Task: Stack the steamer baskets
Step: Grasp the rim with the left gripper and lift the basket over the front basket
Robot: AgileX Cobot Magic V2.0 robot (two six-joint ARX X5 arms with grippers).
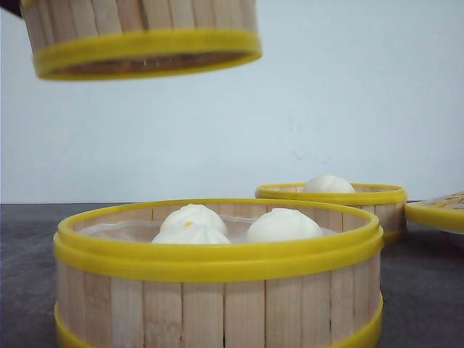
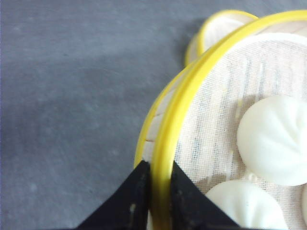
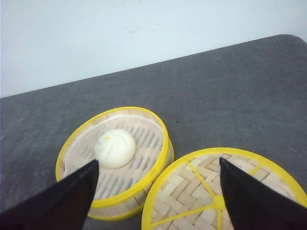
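Note:
One steamer basket (image 1: 145, 36) hangs in the air at the upper left, tilted a little. My left gripper (image 2: 160, 179) is shut on its yellow top rim (image 2: 192, 91), one finger inside and one outside; white buns (image 2: 276, 139) lie on the cloth in it. A second steamer basket (image 1: 217, 283) with three buns stands on the table at the near front. A third one (image 1: 341, 197) (image 3: 163, 143) stands farther back right and holds a single bun (image 3: 114, 147). My right gripper (image 3: 156, 191) is open above that basket and the lid, holding nothing.
A flat woven lid (image 3: 201, 191) (image 1: 438, 210) with a yellow rim lies right beside the one-bun basket. The tabletop (image 3: 230, 96) is dark grey, with a white wall (image 1: 326, 87) behind. Another yellow rim (image 2: 216, 26) shows past the held basket.

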